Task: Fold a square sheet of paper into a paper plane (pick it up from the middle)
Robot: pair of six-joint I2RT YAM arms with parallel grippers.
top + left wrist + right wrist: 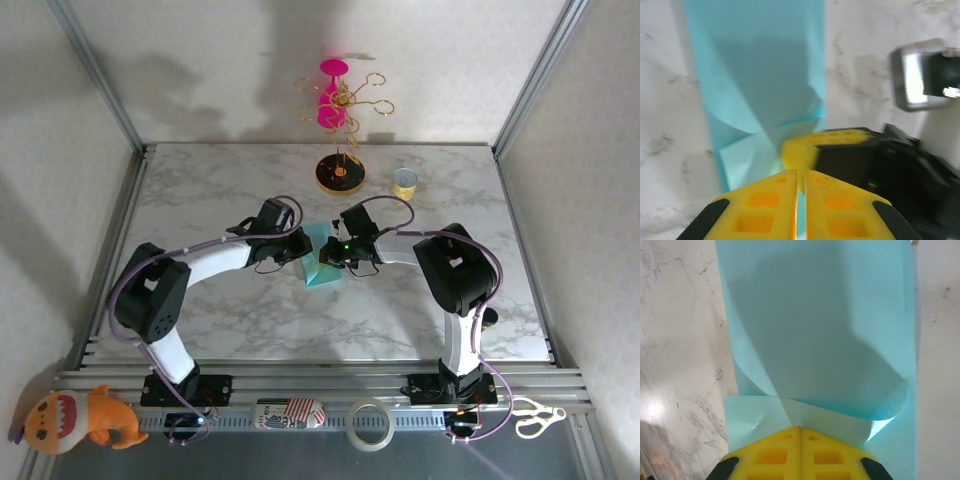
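Resting on the marble table, the square sheet of paper lies beneath both grippers. Right wrist: sheet curls up just ahead of right gripper, jaws closed, tips on paper. Left wrist: left gripper jaws a slit apart; grip unclear.

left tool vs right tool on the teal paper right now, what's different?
Fingers: the left tool shows a thin slit between its fingers; the right tool has its fingers pressed flush shut. Approach: the left tool reaches the teal paper from its left side, the right tool from its right. Shared: yellow fingers, tips at the partly folded sheet, close together.
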